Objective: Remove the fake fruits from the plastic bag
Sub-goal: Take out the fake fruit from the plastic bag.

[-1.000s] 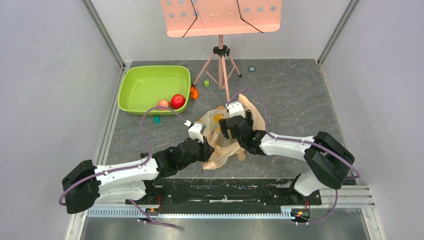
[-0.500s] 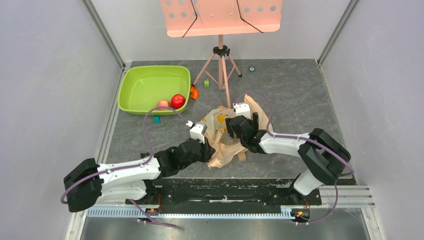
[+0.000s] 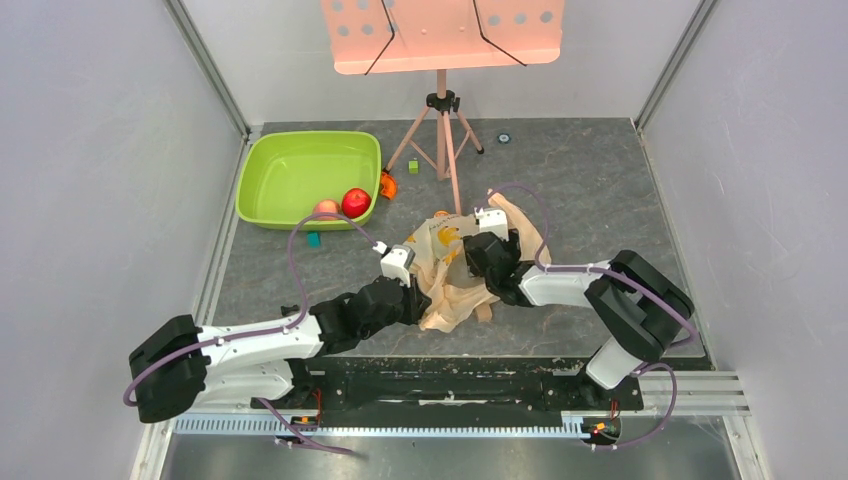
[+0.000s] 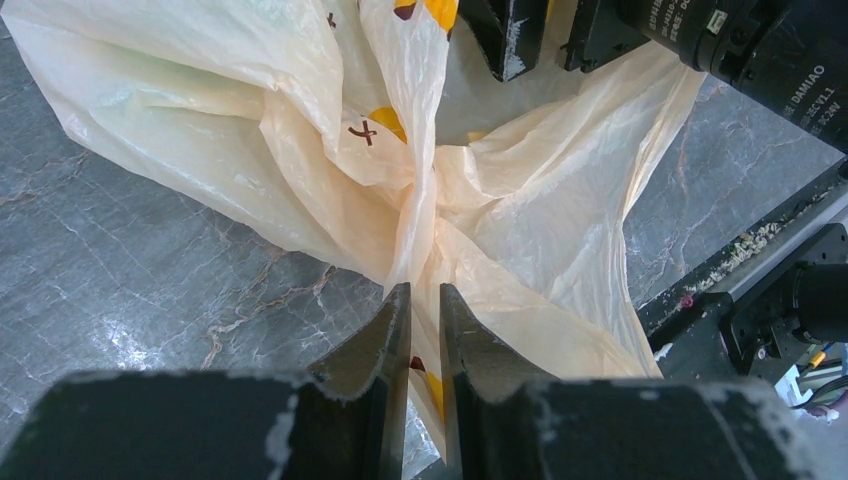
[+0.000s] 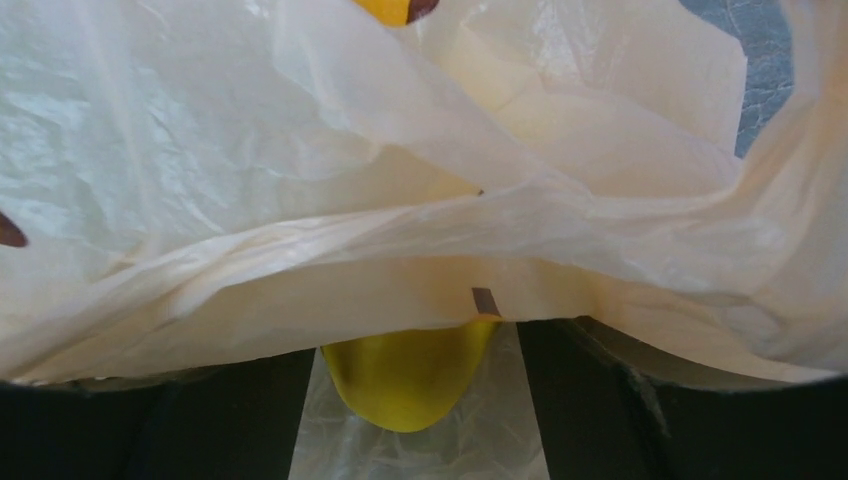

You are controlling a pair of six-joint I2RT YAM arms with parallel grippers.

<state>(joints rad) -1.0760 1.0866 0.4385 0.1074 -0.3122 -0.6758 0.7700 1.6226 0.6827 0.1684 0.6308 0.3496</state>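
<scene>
Left end effector [image 4: 425, 300] pinches the plastic bag [image 4: 250, 130]; right end effector [image 5: 415, 355], spread, seemingly straddles yellow fruit [image 5: 405, 385].

Bright, even overhead light; soft shadows; near end-effector fingers [image 4: 400, 400] blurred; wrist views slightly soft.

Folds of the plastic bag [image 5: 400, 200] hang across the yellow fruit [image 5: 410, 385], covering all but its tip; open table [image 3: 600, 190] to the right, tripod [image 3: 441, 102] close behind
</scene>
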